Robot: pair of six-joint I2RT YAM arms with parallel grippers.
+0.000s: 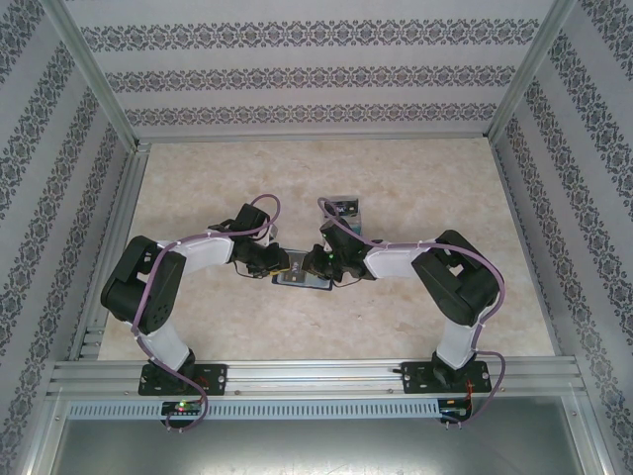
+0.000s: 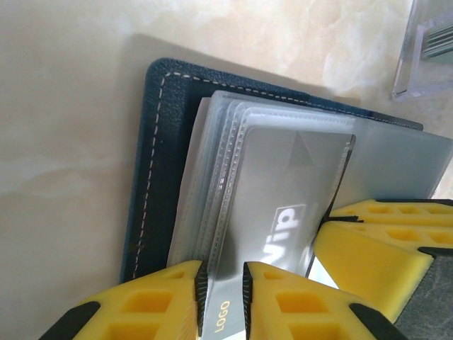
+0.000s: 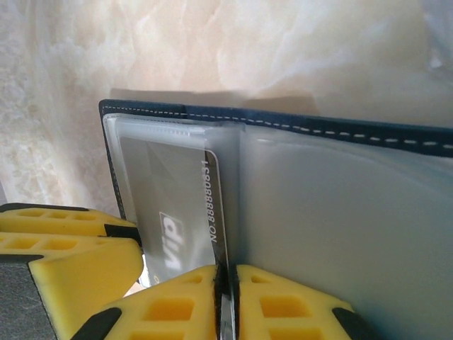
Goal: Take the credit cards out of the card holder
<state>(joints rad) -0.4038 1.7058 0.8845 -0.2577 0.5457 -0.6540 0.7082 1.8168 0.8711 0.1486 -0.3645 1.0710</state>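
The left gripper (image 2: 224, 275) has its yellow fingers a narrow slit apart, with the tips set down on the near edge of the open card holder (image 2: 152, 163). The face of a silvery-grey card (image 2: 283, 184) marked "vip" shows through the slit, and nothing appears pinched between the pads. The holder lies flat on the pale table (image 2: 64, 127) directly ahead of this gripper. Its blue stitched cover spreads to the left of the fingers, and a stack of clear sleeves (image 2: 205, 177) runs forward from the tips. The right gripper (image 3: 225, 282) is closed to a hairline on the long edge of the same card, which runs straight ahead from between its fingers. I cannot tell whether a sleeve is caught along with it. The holder's other half spreads to the right of this gripper, and the left gripper's fingers sit just beside it on the left. A clear plastic box (image 2: 428, 49) stands well ahead and to the right of the left gripper, apart from the holder.
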